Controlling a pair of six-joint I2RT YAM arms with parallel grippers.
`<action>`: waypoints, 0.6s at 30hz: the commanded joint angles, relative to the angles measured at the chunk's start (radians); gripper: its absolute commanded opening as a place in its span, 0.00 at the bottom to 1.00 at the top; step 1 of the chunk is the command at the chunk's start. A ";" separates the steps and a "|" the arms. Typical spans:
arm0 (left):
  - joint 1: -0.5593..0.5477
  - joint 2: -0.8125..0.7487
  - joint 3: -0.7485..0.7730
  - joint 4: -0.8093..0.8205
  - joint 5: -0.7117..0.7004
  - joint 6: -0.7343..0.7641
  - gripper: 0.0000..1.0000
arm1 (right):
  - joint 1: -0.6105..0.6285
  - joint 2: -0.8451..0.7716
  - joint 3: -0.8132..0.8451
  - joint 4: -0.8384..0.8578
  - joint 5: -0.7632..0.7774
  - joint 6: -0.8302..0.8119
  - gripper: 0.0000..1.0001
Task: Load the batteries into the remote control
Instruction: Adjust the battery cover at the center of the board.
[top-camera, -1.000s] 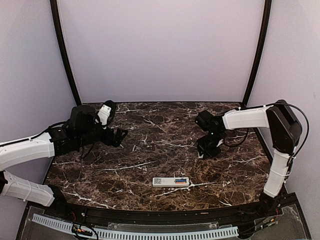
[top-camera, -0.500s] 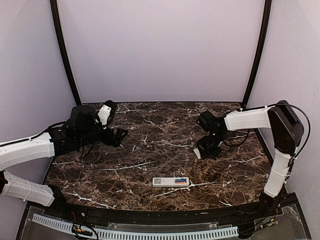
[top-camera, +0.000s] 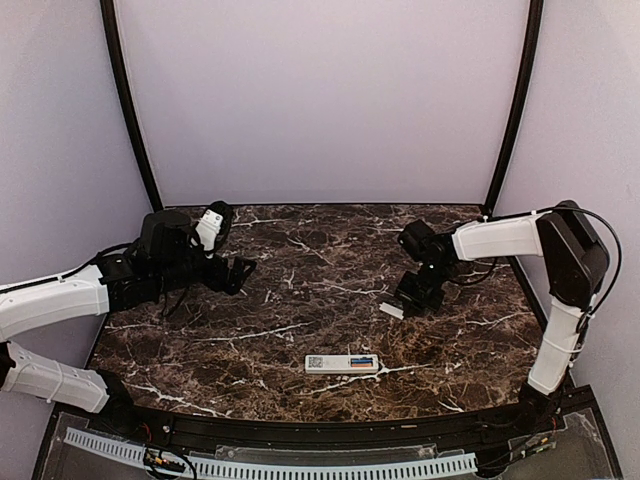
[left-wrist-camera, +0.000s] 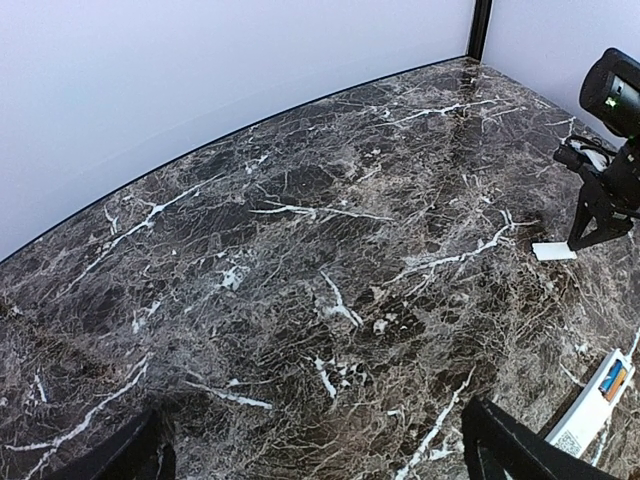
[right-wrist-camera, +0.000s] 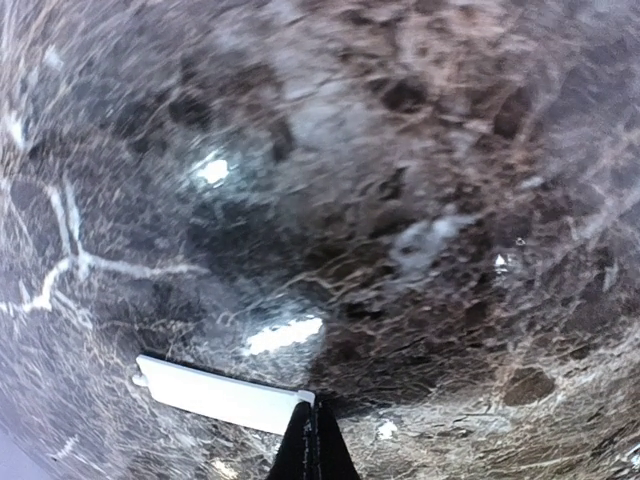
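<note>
One remote (top-camera: 342, 364), two batteries (top-camera: 362, 364), one loose cover (top-camera: 392, 311) and two arms on a dark marbled worktop (top-camera: 320, 250).
The white remote lies flat by the near edge, a little right of the middle, code sticker up. The blue battery and the orange one sit side by side in its right-hand end. The small pale cover lies flat well apart from it, further back and toward the right edge. The right pincer (top-camera: 410, 298) stands over the cover with its fingers (right-wrist-camera: 312, 445) pressed together and their tips against the cover's end; I cannot tell whether they nip it. The left pincer (top-camera: 240, 272) hangs above the left side of the worktop, spread wide and holding nothing.
</note>
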 joint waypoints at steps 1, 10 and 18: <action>-0.003 -0.016 -0.012 -0.017 0.013 0.010 0.99 | 0.032 0.035 -0.045 -0.010 -0.041 -0.140 0.00; -0.007 -0.008 -0.008 -0.014 0.024 0.012 0.99 | 0.081 -0.013 -0.079 0.027 -0.066 -0.213 0.00; -0.009 0.001 -0.011 -0.011 0.035 0.007 0.99 | 0.091 -0.026 -0.067 -0.009 -0.043 -0.272 0.00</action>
